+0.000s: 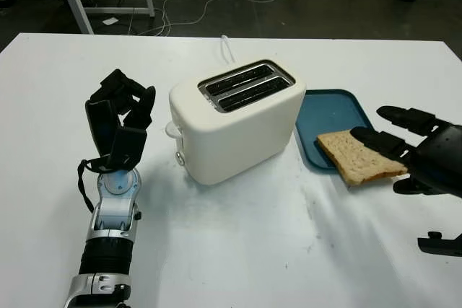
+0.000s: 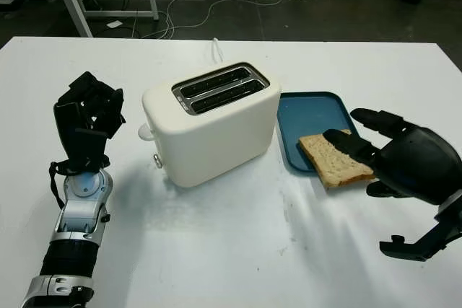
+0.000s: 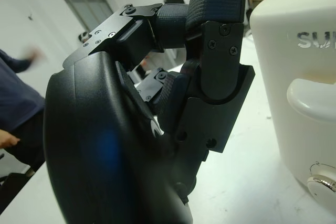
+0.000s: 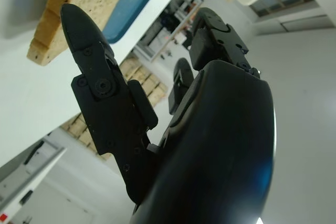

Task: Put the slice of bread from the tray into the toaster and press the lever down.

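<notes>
1. On the white table (image 1: 238, 250), the slice of bread (image 1: 359, 157) lies half on the near edge of the blue tray (image 1: 328, 115) and half overhanging onto the tabletop, to the right of the toaster (image 1: 234, 117).
2. My right hand (image 2: 404, 160) sits just beside the slice; one finger reaches over its far corner without touching the bread, while the others stand clear. I would not call it a grasp: the hand is open and holds nothing.
3. My left hand (image 1: 119, 117) is upright to the left of the toaster, fingers curled and holding nothing, close to the lever (image 3: 315, 98) on the end panel.
4. I judge the bread light, soft and easily crushed or torn, with a dry, porous surface that should not slip.
5. I would take it by the overhanging edge, a thumb under and fingers over, pinching near the crust where it is firmest, and squeezing gently.
6. Both slots (image 1: 242, 84) look empty; the slice must be turned on edge to drop in.
</notes>
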Controlling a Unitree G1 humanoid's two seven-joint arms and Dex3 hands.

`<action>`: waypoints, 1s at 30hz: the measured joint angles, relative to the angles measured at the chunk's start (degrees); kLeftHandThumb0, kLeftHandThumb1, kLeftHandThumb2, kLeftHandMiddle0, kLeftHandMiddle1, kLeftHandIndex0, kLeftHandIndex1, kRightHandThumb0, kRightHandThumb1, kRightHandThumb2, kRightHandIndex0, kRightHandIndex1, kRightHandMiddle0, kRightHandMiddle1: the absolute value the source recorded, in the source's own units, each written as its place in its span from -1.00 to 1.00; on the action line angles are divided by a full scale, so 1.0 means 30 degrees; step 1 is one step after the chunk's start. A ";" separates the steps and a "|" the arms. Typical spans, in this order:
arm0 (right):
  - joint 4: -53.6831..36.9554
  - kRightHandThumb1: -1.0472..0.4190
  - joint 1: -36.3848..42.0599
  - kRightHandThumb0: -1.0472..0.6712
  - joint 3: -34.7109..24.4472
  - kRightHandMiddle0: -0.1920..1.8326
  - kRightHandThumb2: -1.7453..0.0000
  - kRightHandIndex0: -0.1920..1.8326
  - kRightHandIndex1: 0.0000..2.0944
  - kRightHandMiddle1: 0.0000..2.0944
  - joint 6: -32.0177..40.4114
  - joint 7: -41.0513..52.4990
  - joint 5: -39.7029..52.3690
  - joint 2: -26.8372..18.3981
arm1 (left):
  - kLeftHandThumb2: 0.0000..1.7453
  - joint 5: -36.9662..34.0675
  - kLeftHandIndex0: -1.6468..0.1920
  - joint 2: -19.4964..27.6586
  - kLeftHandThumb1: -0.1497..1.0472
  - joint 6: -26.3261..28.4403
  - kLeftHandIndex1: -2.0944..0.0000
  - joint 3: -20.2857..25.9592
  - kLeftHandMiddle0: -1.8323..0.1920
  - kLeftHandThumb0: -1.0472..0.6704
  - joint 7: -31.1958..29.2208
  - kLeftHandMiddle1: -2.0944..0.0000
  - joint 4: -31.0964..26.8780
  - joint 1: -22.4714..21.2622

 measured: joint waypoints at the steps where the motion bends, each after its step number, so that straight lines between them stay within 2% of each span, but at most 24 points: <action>1: 0.0307 -0.52 -0.0010 -0.46 0.0216 -0.71 0.99 -0.69 -1.00 -1.00 0.0263 -0.0084 -0.0093 0.0000 | -0.58 0.0000 -0.12 -0.0001 0.79 0.0001 -0.53 0.0002 -0.18 -0.94 0.0001 -0.67 -0.0001 -0.0001; 7: 0.3780 -0.53 -0.0707 -0.42 0.1931 -0.75 0.99 -0.72 -1.00 -1.00 0.0858 -0.1441 -0.0619 -0.0003 | -0.56 0.0108 -0.12 0.0049 0.79 0.0005 -0.54 0.0003 -0.19 -0.94 0.0005 -0.67 0.0003 -0.0005; 15: 0.8224 -0.55 -0.2322 -0.34 0.4127 -0.71 1.00 -0.66 -0.96 -0.98 0.1466 -0.3783 -0.0584 0.0002 | -0.57 0.0105 -0.13 0.0075 0.79 0.0005 -0.53 0.0003 -0.18 -0.94 0.0003 -0.66 0.0000 -0.0009; 22: 1.2754 -0.65 -0.4292 -0.27 0.6394 -0.61 0.98 -0.56 -0.88 -0.96 0.1004 -0.9092 -0.0582 0.0213 | -0.58 -0.0041 -0.13 0.0060 0.79 0.0006 -0.52 0.0004 -0.18 -0.94 -0.0109 -0.67 -0.0019 -0.0014; 23: 1.3144 -0.68 -0.4459 -0.25 0.6699 -0.59 0.99 -0.60 -0.77 -0.96 0.0943 -0.9818 -0.0582 0.0346 | -0.58 -0.0041 -0.13 0.0059 0.79 0.0006 -0.52 0.0001 -0.19 -0.94 -0.0111 -0.67 -0.0019 -0.0014; 25: 1.3874 -0.71 -0.4735 -0.19 0.7424 -0.52 1.00 -0.75 -0.36 -0.97 0.0662 -1.1464 -0.0598 0.0575 | -0.58 -0.0036 -0.13 0.0060 0.79 0.0012 -0.53 0.0007 -0.20 -0.94 -0.0110 -0.67 -0.0019 -0.0014; 27: 1.4610 -0.73 -0.5063 -0.17 0.8193 -0.49 0.99 -0.78 -0.22 -0.97 0.0388 -1.3029 -0.0656 0.0756 | -0.58 -0.0028 -0.13 0.0059 0.79 0.0037 -0.53 0.0003 -0.19 -0.94 -0.0111 -0.67 -0.0041 -0.0015; 30: 1.5734 -0.75 -0.5583 -0.14 0.9295 -0.45 0.99 -0.76 -0.18 -0.96 -0.0018 -1.5127 -0.0881 0.0848 | -0.58 -0.0033 -0.12 0.0061 0.79 0.0052 -0.53 0.0008 -0.19 -0.93 -0.0111 -0.66 -0.0093 -0.0014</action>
